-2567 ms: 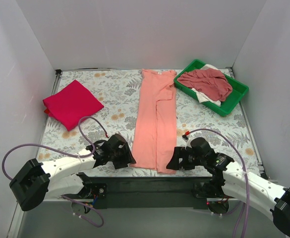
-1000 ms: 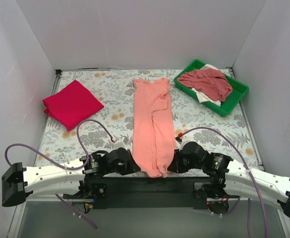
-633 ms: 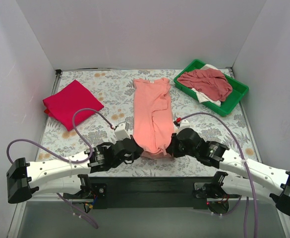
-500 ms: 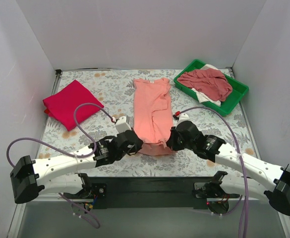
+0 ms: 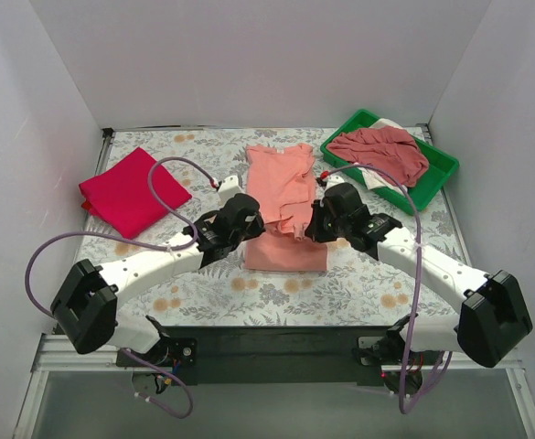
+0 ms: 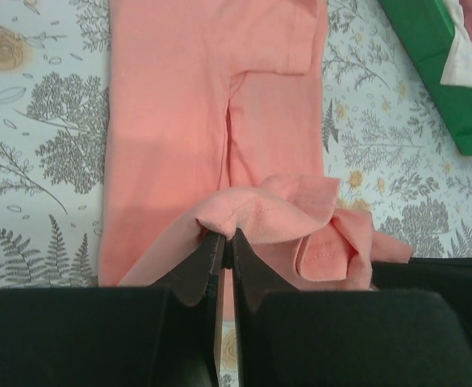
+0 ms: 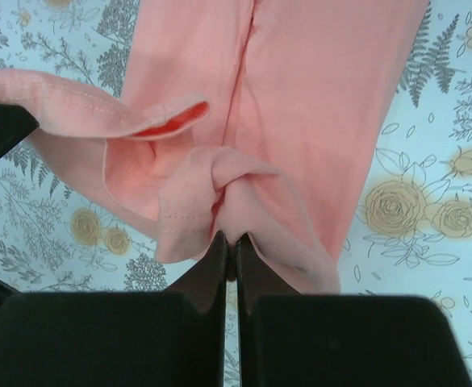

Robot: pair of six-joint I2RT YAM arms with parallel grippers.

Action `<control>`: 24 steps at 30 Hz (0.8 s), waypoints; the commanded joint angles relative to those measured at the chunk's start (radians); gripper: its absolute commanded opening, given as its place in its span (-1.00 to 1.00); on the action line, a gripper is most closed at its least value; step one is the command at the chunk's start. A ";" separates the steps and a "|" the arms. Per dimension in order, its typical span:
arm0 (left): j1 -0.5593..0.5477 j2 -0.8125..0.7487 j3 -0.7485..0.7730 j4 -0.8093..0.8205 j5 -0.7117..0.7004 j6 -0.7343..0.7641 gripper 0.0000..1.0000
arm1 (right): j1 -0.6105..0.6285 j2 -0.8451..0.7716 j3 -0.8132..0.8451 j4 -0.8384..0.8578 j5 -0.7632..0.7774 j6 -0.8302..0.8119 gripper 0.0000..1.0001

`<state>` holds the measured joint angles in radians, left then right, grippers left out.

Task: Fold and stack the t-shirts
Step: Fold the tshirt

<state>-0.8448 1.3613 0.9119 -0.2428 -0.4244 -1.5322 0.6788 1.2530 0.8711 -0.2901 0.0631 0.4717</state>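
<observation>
A salmon-pink t-shirt lies lengthwise in the middle of the table, its near hem lifted and doubled back over its lower half. My left gripper is shut on the hem's left corner; the left wrist view has its jaws pinching a bunched fold of pink cloth. My right gripper is shut on the hem's right corner, with cloth gathered at its tips. A crimson-red t-shirt lies folded at the far left. A dusty rose-red shirt and a white one lie crumpled in the tray.
The green plastic tray stands at the back right corner, and its edge shows in the left wrist view. White walls close in the floral-patterned table on three sides. Purple cables loop off both arms.
Both grippers have travelled away from the table's near edge toward the collar, carrying the pink shirt's hem up and over, so the shirt now lies shorter and doubled.
</observation>
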 commanded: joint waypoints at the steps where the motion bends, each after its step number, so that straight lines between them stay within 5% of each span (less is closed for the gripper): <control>1: 0.045 0.025 0.070 0.033 0.016 0.061 -1.00 | -0.044 0.037 0.075 0.046 -0.052 -0.048 -0.97; 24: 0.231 0.372 0.271 0.020 0.199 0.101 -1.00 | -0.219 0.387 0.261 0.094 -0.276 -0.077 -0.97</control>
<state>-0.6281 1.7226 1.1404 -0.2100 -0.2497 -1.4464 0.4767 1.6054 1.0794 -0.2394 -0.1699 0.4084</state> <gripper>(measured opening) 0.023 0.034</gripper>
